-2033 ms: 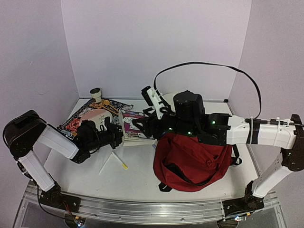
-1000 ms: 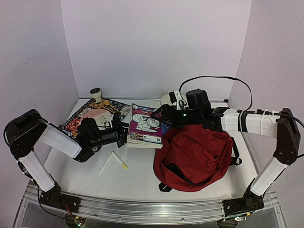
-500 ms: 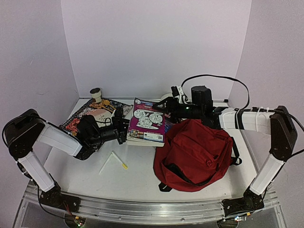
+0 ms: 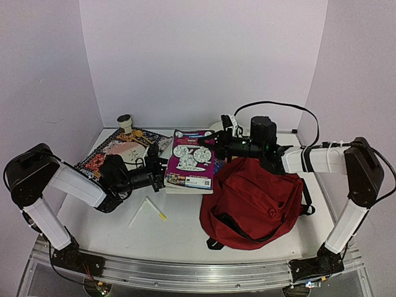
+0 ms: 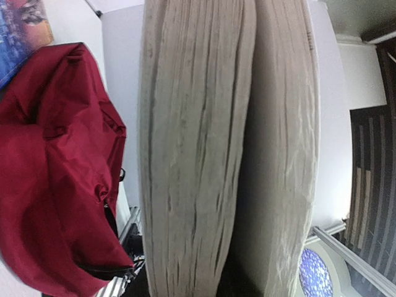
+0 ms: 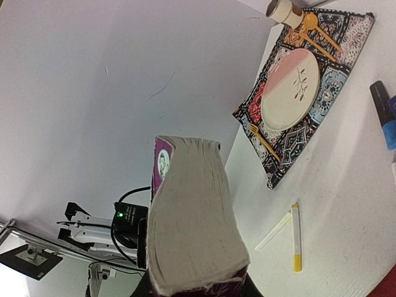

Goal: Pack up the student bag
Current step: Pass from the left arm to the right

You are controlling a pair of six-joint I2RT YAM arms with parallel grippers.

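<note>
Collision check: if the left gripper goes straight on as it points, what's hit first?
The book, probably at once: its page edges fill the wrist view of the left gripper.

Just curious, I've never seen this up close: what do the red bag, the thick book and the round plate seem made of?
The red bag looks like soft matte fabric: it slumps and creases. The book is paper, with rough greyish page edges and a colour-printed cover. The plate looks smooth, ceramic or plastic; unclear which.
</note>
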